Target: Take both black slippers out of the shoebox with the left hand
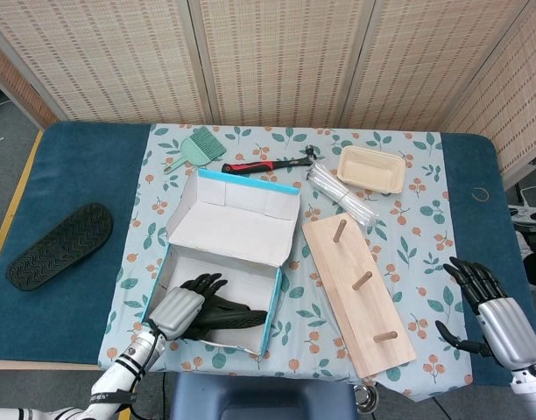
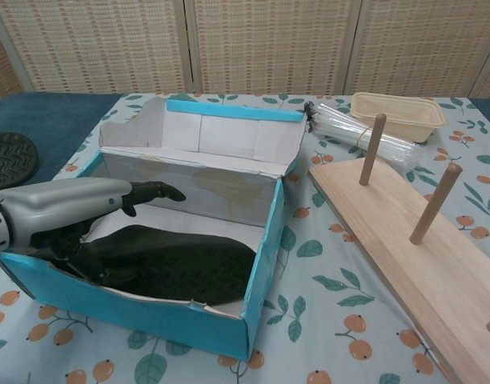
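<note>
One black slipper [image 2: 169, 268] lies on its side in the shoebox [image 2: 229, 324]; the other slipper [image 1: 59, 246] sits out on the blue cloth, far left. My left hand [image 2: 65, 210] is in the box over the slipper's toe end; grip unclear. My right hand [image 1: 496, 311] is spread, holding nothing.

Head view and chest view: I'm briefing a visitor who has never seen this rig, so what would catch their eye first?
The blue shoebox at the table's near edge, lid up, with the left hand reaching in over a black slipper. Next, the other slipper lying sole-up on the dark cloth at far left, and the pegged wooden board right of the box.
</note>
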Robot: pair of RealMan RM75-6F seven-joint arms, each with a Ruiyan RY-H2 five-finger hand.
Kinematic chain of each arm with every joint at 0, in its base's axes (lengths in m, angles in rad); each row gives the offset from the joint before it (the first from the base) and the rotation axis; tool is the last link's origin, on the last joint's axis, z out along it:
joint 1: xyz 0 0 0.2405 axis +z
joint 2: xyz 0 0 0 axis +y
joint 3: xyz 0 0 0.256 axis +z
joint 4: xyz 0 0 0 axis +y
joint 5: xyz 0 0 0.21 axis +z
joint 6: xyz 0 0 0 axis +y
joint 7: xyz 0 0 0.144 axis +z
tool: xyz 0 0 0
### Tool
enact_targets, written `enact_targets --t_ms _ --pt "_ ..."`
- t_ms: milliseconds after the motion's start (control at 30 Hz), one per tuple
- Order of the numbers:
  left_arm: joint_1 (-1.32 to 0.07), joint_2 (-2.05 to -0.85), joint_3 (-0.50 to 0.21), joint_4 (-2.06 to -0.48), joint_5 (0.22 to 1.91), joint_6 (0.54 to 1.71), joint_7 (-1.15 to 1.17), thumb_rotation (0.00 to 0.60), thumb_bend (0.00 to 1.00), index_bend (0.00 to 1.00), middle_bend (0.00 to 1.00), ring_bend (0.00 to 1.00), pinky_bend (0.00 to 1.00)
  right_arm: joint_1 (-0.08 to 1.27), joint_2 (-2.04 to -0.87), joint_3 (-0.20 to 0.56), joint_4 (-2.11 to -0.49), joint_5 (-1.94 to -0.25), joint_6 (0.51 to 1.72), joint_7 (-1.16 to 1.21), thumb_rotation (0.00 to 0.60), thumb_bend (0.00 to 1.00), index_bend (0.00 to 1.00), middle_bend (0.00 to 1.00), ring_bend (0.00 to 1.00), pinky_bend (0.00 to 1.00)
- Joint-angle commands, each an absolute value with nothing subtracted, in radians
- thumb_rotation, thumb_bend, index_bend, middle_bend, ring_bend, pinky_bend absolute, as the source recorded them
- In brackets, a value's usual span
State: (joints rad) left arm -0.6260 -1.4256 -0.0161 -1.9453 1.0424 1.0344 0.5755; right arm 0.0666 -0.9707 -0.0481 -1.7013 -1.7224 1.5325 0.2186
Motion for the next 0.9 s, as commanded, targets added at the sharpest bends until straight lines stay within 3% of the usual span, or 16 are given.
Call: enact_targets --t_ms 33,167,267,367,633,900 --pt "-0.645 -1.432 0.005 -1.955 0.985 1.046 0.639 0.6 0.38 0.2 0.06 0.0 0.2 0.067 -0.972 -0.048 -1.701 -1.72 1.53 0.216 0.434 0.27 0.0 0.0 0.0 0.0" --pt "-0.651 -1.435 0.005 -1.952 0.971 1.068 0.669 0.6 0.45 0.47 0.22 0.04 0.2 0.069 -0.973 -0.05 -1.703 -1.723 1.525 0.211 0.433 0.27 0.0 0.0 0.0 0.0" --pt "-0.637 -1.463 0.001 -1.93 1.009 1.13 0.682 0.6 0.62 0.71 0.39 0.16 0.24 0.07 -0.974 -0.049 -1.705 -1.717 1.521 0.208 0.434 0.27 0.0 0.0 0.0 0.0" --pt "-0.607 -1.523 0.004 -1.864 1.126 1.237 0.696 0.6 0.71 0.84 0.53 0.28 0.3 0.072 -0.975 -0.047 -1.706 -1.712 1.515 0.203 0.435 0.27 0.0 0.0 0.0 0.0" --pt "-0.556 -1.547 -0.023 -1.813 1.319 1.364 0.588 0.6 0.7 0.85 0.58 0.33 0.33 0.079 -0.981 -0.046 -1.709 -1.699 1.496 0.186 0.433 0.27 0.0 0.0 0.0 0.0" --pt "-0.502 -1.462 -0.12 -1.69 1.416 1.539 0.617 0.6 0.7 0.84 0.61 0.34 0.34 0.076 -0.981 -0.046 -1.715 -1.699 1.498 0.171 0.434 0.27 0.0 0.0 0.0 0.0"
